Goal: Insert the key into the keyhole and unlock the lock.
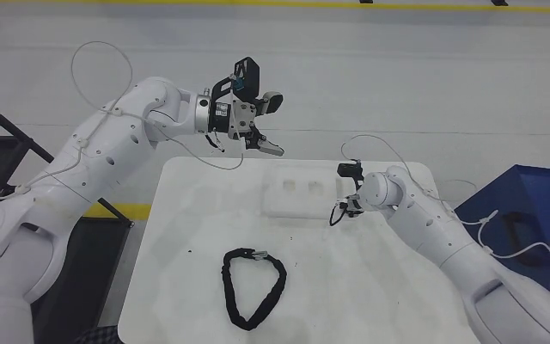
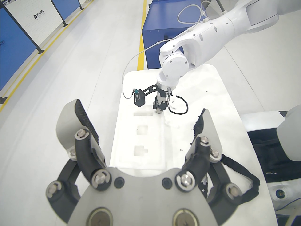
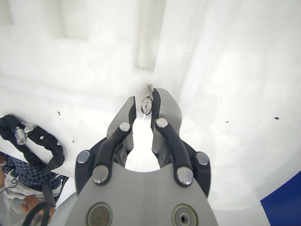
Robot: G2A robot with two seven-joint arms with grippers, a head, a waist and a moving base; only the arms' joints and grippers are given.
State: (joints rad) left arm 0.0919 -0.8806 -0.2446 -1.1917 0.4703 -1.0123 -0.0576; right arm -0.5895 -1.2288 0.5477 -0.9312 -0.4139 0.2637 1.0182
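the small silver key on its wire ring [image 3: 146,106] could be tipped or flicked off the white foam tray [image 3: 70,71] if the right gripper [image 3: 144,96] is closed off-centre, as the ring sits nearer one pad. it is bracketed at centre frame by narrowly parted fingers [image 3: 131,112], unclamped, well apart from the black sleeved chain lock [image 3: 35,142] at lower left.

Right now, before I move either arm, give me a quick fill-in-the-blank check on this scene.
The left gripper has its jaws ____.
The right gripper sits at the ringed ____ by the foam tray.
The black chain lock lies untouched on the ____.
Missing: open; key; table.
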